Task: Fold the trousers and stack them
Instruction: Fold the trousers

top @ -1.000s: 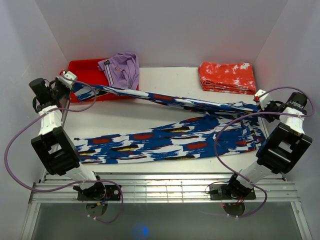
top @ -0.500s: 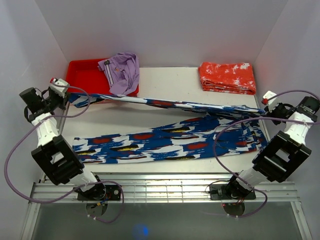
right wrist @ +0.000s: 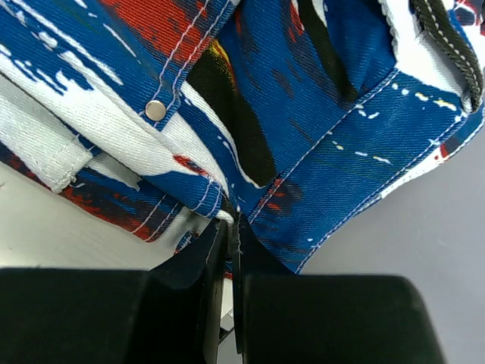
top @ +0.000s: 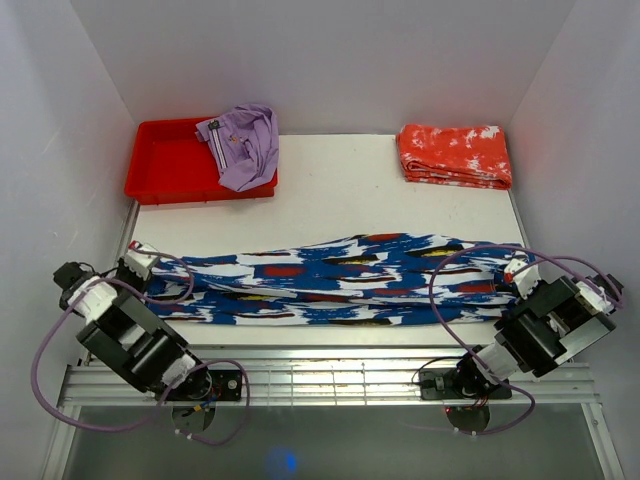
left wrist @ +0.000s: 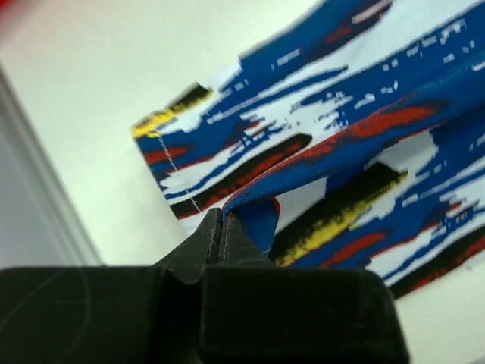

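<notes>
- The long, denim-like trousers [top: 340, 280], printed in blue, white and black streaks with red and yellow patches, lay as one flat band on the white table [top: 340, 195]. They were on the arm-base side of the shallow red plastic tray [top: 165, 160] and ran from below the tray's left end far out to its right.
- The left gripper [top: 135, 262] sat low at the end of the band closest to the tray, on the base side of the tray's left corner.
- In the left wrist view, its black fingertips [left wrist: 204, 239] were pressed together, pinching a raised fold of the trousers.
- The right gripper [top: 520, 272] sat low at the opposite end of the band, the end farthest from the tray.
- In the right wrist view, its fingertips [right wrist: 204, 254] were closed tight on a stitched edge of the trousers. A small metal snap [right wrist: 155, 110] showed on the cloth above them.
- A crumpled plain lilac garment [top: 245, 145] lay over the tray's right end, spilling across its rim.
- A folded orange-red garment with white splotches [top: 455, 153] rested well to the right of the tray, level with it and apart from the trousers.
</notes>
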Tool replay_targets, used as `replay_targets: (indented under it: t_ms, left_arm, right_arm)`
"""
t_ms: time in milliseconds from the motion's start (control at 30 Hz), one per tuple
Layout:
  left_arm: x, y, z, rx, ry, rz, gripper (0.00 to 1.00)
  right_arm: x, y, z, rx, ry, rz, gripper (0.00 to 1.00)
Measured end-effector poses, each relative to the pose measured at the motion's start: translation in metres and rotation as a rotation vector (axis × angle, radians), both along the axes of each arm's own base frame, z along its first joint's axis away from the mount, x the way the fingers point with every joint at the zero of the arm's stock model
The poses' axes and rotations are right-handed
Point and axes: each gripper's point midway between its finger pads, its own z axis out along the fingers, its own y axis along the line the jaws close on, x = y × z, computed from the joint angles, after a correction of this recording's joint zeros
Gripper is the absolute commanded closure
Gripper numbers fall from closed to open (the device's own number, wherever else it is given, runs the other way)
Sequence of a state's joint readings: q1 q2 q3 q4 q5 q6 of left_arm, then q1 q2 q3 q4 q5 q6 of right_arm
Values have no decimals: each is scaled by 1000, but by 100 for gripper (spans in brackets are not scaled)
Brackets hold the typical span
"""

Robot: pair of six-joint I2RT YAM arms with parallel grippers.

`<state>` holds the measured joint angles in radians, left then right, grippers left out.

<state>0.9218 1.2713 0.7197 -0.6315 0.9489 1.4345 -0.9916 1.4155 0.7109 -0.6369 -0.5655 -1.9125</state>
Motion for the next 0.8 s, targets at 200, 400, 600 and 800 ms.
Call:
replay_targets:
  t_ms: [200, 400, 600, 800]
  left_arm:
    - [-24, 3, -57, -86, 266, -68, 100]
    - [-34, 2, -58, -91, 333, -131, 82]
    - [-57, 4, -44, 62, 361, -229, 57]
    - [-69, 7, -31, 99, 376, -240, 40]
  right_arm:
    - [-2, -6, -2, -44, -3, 26, 92]
    - [-3, -6, -2, -49, 0, 35, 92]
    - [-8, -13, 1, -90, 20, 26, 92]
    - [-12, -18, 2, -118, 38, 16, 92]
